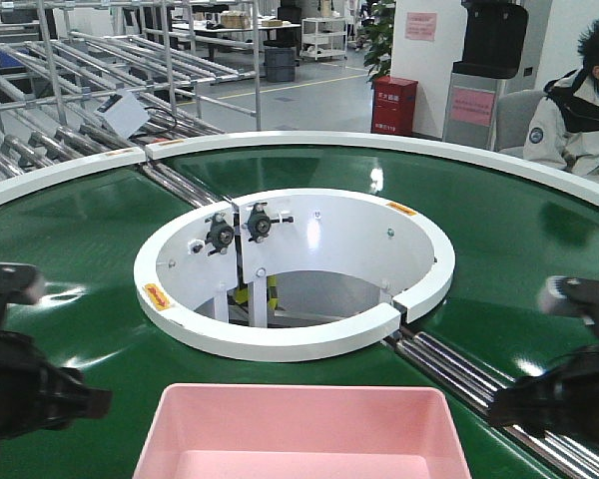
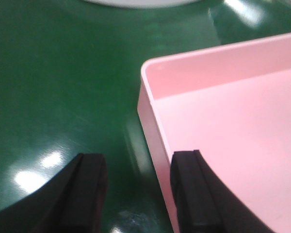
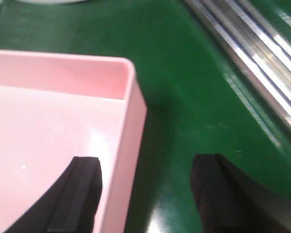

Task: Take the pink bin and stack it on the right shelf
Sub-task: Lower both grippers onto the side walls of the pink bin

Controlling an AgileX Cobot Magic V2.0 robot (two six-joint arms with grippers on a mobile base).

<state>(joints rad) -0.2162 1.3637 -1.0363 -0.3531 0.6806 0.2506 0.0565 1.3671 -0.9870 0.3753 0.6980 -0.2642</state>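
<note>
The pink bin rests on the green conveyor belt at the bottom middle of the front view. My left gripper is open and still in the air to the left of the bin, both fingers outside its left wall. Open as well, my right gripper is still in the air to the right of the bin, both fingers outside its right wall. In the front view the left gripper sits just left of the bin and the right gripper just right of it. The right shelf is out of view.
The green belt curves round a white ring with an open centre. Metal rollers run diagonally at the right, close to my right arm. Roller racks stand at the back left. A seated person is at the far right.
</note>
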